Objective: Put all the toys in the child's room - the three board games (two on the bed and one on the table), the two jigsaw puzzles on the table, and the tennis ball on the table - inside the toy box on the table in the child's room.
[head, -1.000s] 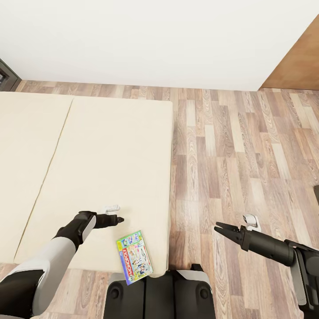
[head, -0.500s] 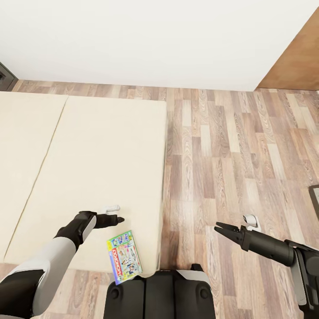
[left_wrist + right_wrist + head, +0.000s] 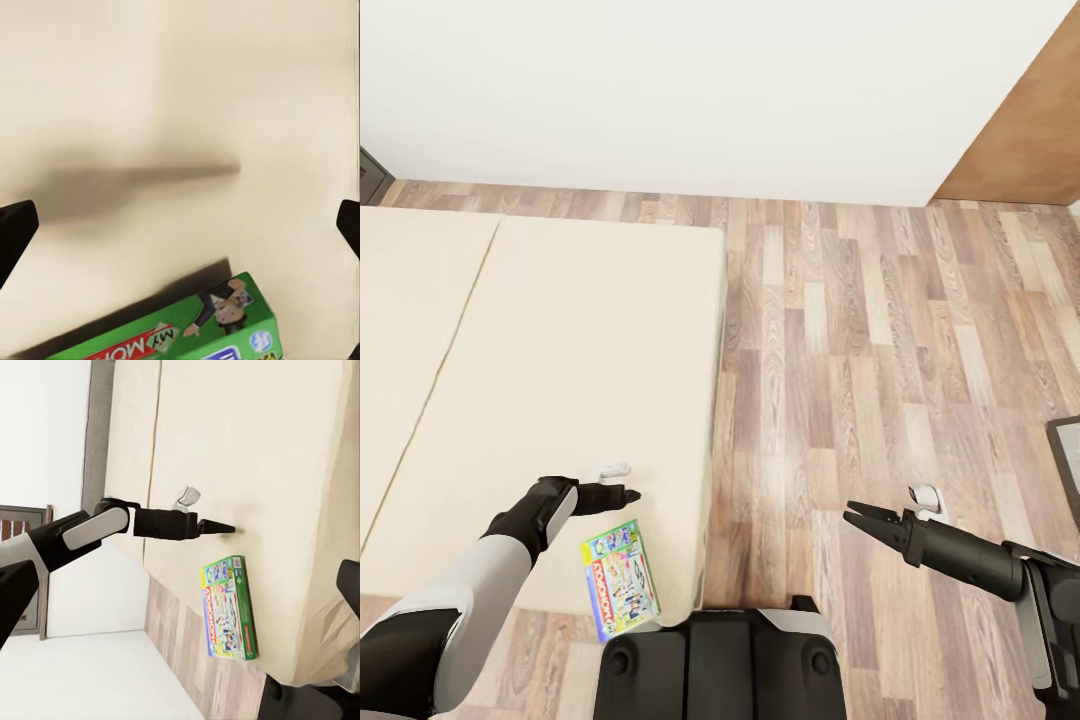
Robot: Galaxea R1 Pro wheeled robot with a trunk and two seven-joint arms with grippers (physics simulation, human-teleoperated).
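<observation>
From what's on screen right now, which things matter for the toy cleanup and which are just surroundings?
Job:
- green-edged board game, near the bed's corner
- bed it lies on
- left gripper, above the mattress, beside the game

Surroundings:
- wood-plank floor
- white wall
- right gripper, over the floor

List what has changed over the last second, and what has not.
The whole head view has slid: the bed and the board game on it shifted left in the picture, and a dark object entered at the right edge, so the camera or base moved, not the things. Unchanged: the left tool hovers over the mattress, the right tool over the floor, both holding nothing.
</observation>
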